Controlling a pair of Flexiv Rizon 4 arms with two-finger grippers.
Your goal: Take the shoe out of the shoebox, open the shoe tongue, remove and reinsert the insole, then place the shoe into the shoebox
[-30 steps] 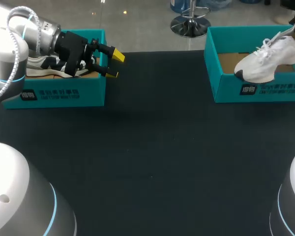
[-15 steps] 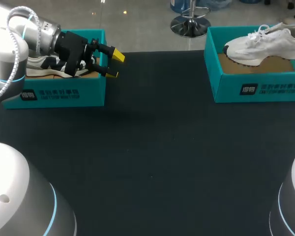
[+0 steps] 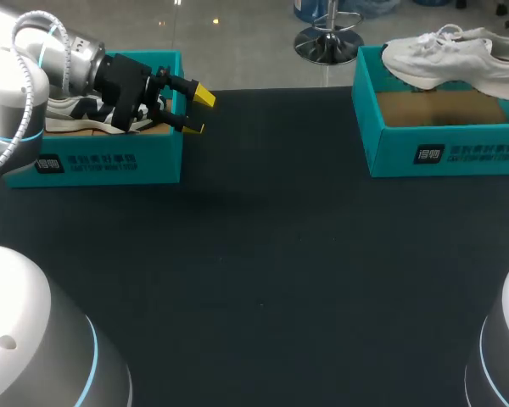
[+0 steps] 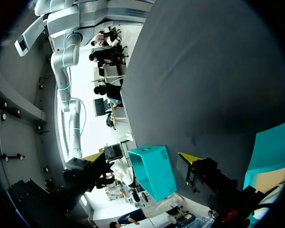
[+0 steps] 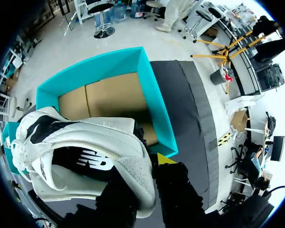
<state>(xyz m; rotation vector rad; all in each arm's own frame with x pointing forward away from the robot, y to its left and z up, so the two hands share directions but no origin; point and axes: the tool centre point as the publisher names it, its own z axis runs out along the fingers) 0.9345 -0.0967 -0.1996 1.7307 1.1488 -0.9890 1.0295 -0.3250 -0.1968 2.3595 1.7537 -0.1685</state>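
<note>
A white shoe (image 3: 445, 59) hangs level above the right teal shoebox (image 3: 441, 153), toe toward the middle. In the right wrist view my right gripper (image 5: 142, 183) is shut on the heel of the white shoe (image 5: 85, 137), one yellow tip showing beside it, with the open shoebox (image 5: 152, 104) below and ahead. That gripper is outside the head view. My left gripper (image 3: 197, 112) stands open over the right end of the left teal shoebox (image 3: 110, 161), nothing between its fingers. The left wrist view shows the left gripper (image 4: 141, 159) open, the right shoebox (image 4: 152, 171) far ahead.
A black and white shoe (image 3: 76, 110) lies in the left shoebox, partly hidden by my left arm. The dark table (image 3: 263, 254) stretches between the two boxes. A corner of the left shoebox (image 4: 273, 149) shows beside the left gripper.
The white shoe has swung from toe-down to level above the right box. The left arm has not moved.
</note>
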